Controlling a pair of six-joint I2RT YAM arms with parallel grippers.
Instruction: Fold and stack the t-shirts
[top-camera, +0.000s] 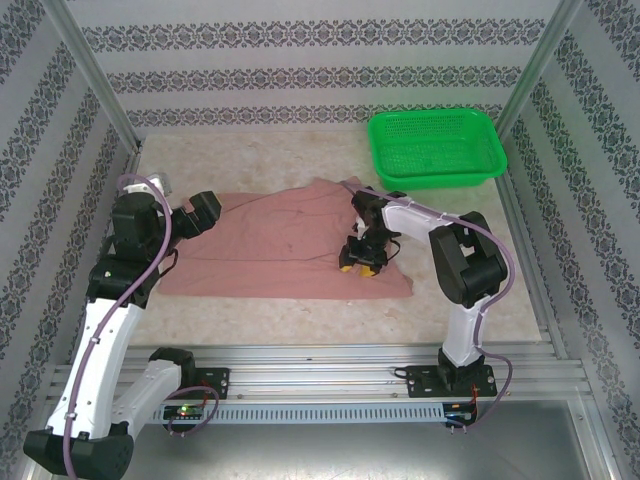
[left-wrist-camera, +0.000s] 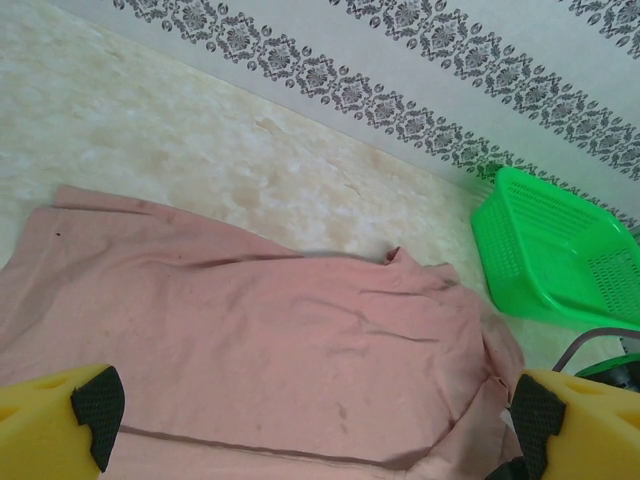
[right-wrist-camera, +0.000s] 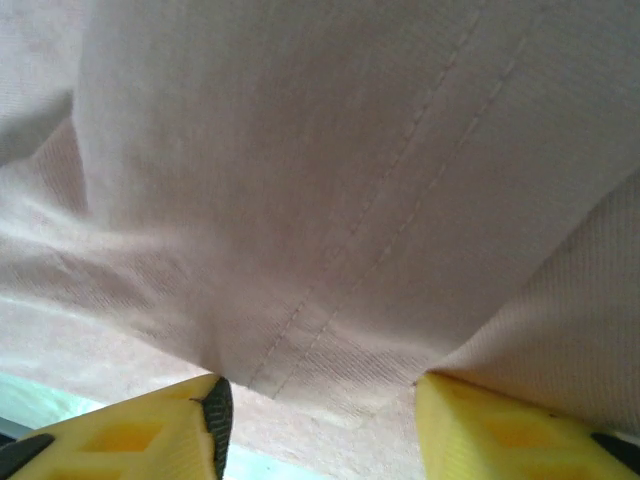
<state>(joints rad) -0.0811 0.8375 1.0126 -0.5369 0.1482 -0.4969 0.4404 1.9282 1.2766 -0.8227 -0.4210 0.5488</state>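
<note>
One limp t-shirt, judged light, is best pinched at its hem. The left pincer is held wide, empty; the hem is bracketed by the right pincer, grip unclear.

The top external camera looks down from high behind the near edge of the counter, taking in its whole top. The left wrist camera sits raised, facing obliquely across the t-shirt toward the green basket, with the left pincer at the bottom edge. The right wrist camera sits very near the t-shirt, with the right pincer below. All three share the t-shirt; the first two share the basket.
</note>
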